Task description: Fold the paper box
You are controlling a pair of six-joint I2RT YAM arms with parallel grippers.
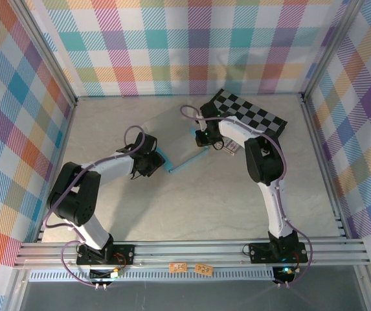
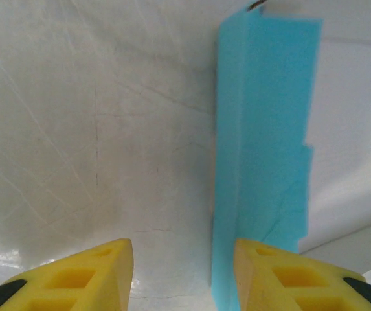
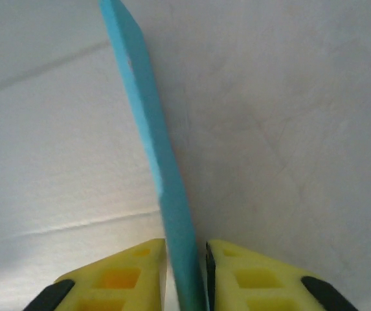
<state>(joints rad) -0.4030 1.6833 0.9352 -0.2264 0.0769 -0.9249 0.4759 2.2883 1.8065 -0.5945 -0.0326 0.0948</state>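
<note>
The paper box (image 1: pixel 175 139) lies as a flat sheet in the middle of the table, grey-white side up, with a teal edge along its near side. My right gripper (image 1: pixel 202 138) is at the sheet's right edge. In the right wrist view its yellow fingers (image 3: pixel 140 272) stand on both sides of a raised teal flap (image 3: pixel 149 110). My left gripper (image 1: pixel 154 162) is at the sheet's near left corner. In the left wrist view a teal flap (image 2: pixel 269 129) stands upright just inside the right finger (image 2: pixel 282 272). The left gripper (image 2: pixel 184 249) is open, with the flap's edge between its fingers.
A black-and-grey checkerboard (image 1: pixel 250 113) lies at the back right, just behind the right gripper. A small striped object (image 1: pixel 230 146) sits beside the right arm. Plaid walls (image 1: pixel 172 45) close the table at the back and both sides.
</note>
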